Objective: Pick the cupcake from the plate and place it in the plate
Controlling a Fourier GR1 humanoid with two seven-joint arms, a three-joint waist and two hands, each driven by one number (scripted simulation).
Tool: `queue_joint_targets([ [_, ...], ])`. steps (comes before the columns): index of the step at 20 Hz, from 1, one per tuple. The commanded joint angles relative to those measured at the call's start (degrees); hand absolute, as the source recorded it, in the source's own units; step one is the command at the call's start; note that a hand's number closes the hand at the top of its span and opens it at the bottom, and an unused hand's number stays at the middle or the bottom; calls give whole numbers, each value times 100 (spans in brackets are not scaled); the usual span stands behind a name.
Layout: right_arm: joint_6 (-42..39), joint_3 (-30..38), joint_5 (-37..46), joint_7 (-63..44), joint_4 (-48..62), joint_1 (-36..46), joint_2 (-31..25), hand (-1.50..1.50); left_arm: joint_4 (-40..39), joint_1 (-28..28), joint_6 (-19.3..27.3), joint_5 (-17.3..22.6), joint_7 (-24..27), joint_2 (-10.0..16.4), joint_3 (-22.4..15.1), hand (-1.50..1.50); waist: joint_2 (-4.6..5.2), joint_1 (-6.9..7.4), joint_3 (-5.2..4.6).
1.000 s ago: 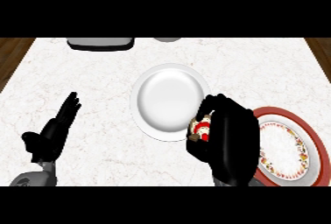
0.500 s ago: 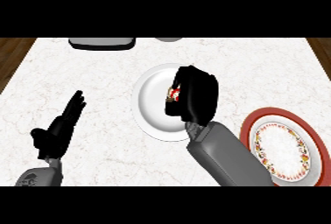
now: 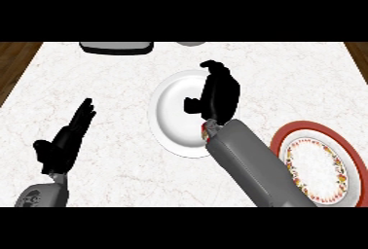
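A plain white plate [image 3: 173, 119] lies at the counter's middle. My right hand [image 3: 221, 95] hovers over the plate's right half, fingers stretched toward the far rim and thumb out to the left, with nothing between them. Only a sliver of the cupcake [image 3: 208, 129] shows, red and white, on the plate's near right part; my right wrist hides most of it. At the right sits a red-rimmed patterned plate [image 3: 309, 125], with nothing on it, partly covered by my right forearm. My left hand [image 3: 68, 138] rests open at the lower left, fingers up.
A dark grey tray-like object [image 3: 115, 47] and a small grey round thing [image 3: 189, 43] sit at the counter's far edge. The marble counter ends in wood at the far left and far right corners.
My right hand carried the cupcake from beside the red-rimmed plate leftward over the white plate, then opened and slid farther away. The cupcake now lies under my wrist. The left hand barely moved.
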State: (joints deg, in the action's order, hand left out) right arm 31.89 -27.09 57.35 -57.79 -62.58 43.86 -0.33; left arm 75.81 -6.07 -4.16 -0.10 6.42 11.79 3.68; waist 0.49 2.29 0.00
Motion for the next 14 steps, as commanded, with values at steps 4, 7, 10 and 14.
queue_joint_targets([
  [4, 1802, -17, -558, -383, 473, 229, 31, -150, -14, 92, -34, -16, 117, -8, 7, 0, -6, 20, 3],
  [7, 2517, 162, -373, -272, 240, 145, 31, -150, -68, -100, 88, -83, -13, -50, -1, 0, -18, -83, 5],
  [10, 2940, 377, -596, 60, -286, -385, 31, -150, 238, 171, -34, 47, -192, 144, 127, 0, -64, -156, 12],
  [14, 3289, 334, -1265, 1024, -1275, -1437, -67, -150, -83, 166, 20, 35, 205, 55, 211, 0, -44, -280, 9],
])
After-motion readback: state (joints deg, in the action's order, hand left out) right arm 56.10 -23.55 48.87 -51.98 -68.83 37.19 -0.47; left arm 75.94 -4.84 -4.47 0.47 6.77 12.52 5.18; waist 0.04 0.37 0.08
